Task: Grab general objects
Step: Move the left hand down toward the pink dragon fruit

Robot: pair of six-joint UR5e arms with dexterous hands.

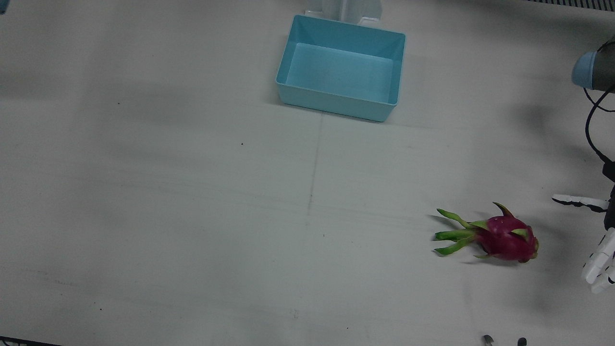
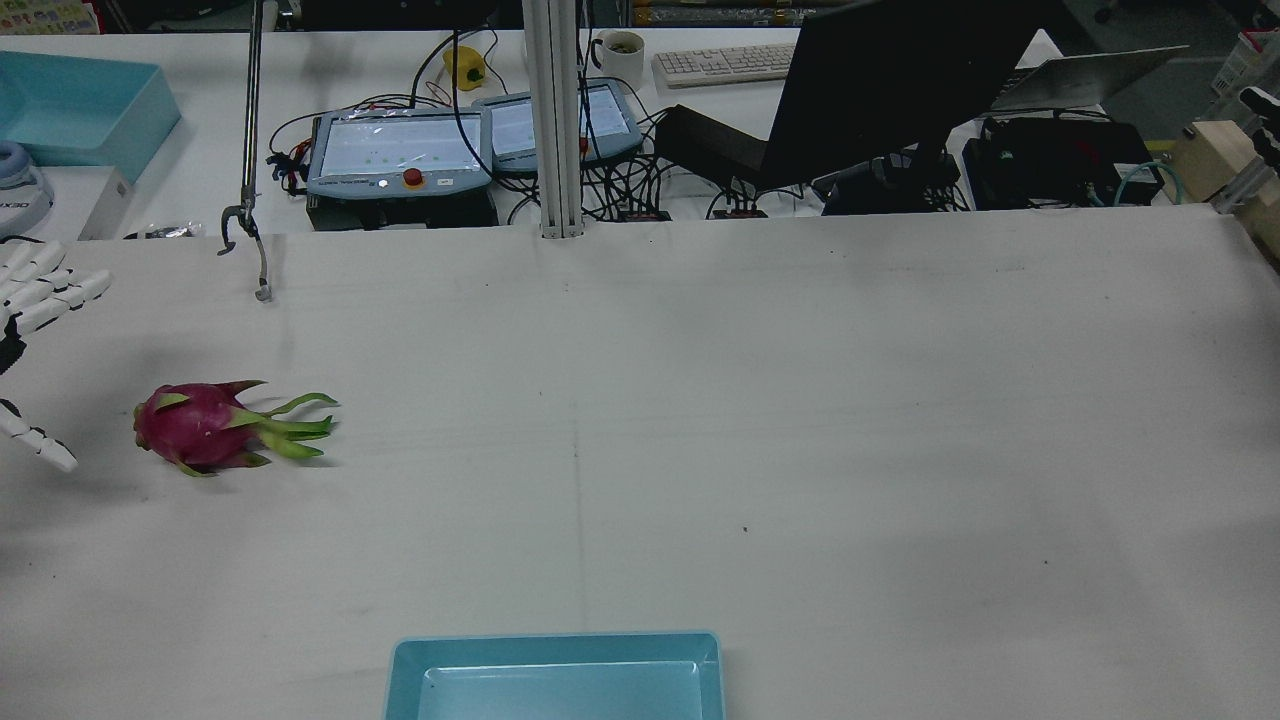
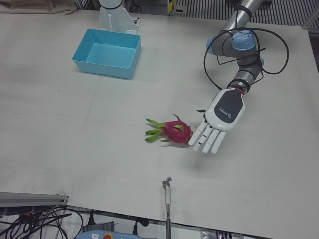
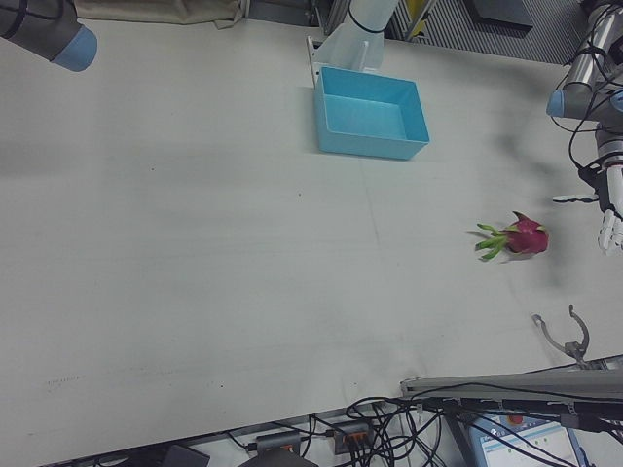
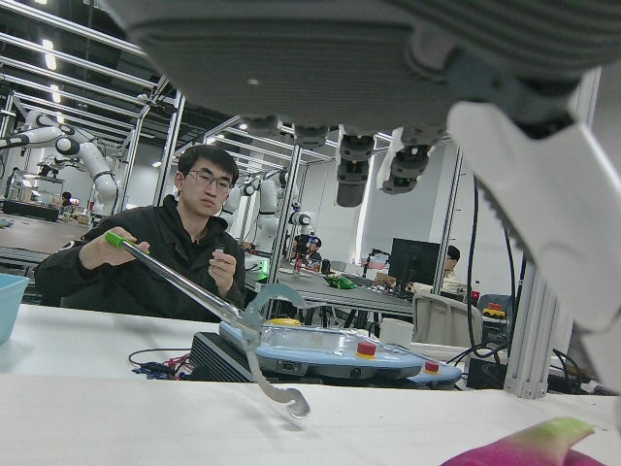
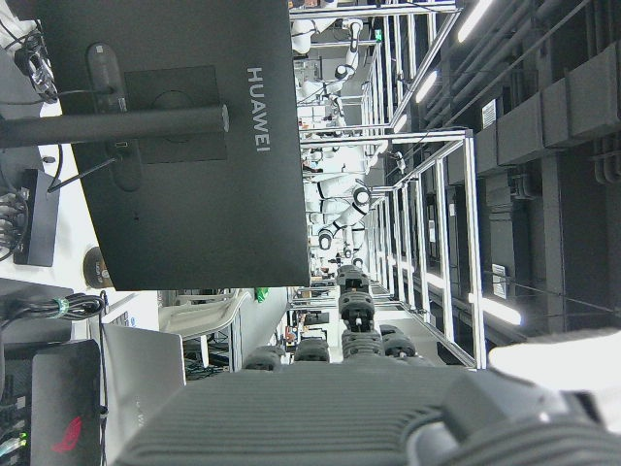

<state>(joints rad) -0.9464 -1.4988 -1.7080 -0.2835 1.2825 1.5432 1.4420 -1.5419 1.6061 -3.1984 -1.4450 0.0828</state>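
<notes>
White table (image 1: 192, 192) in front view, blue bin (image 1: 341, 67) at top centre, dragon fruit (image 1: 499, 236) lower right, left hand (image 1: 600, 259) at right edge, fingers spread, empty, left-front view shows fingertips just beside fruit, right hand's state cannot tell.

Bare table (image 1: 192, 216) all round dragon fruit (image 1: 504, 238); bin (image 1: 336, 103) well apart.

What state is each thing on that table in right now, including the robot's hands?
dragon fruit: lying on its side on the table, not held.
blue bin: upright, empty.
left hand: open, fingers spread, beside the fruit.
right hand: off the table area; fingers too unclear to judge.
</notes>
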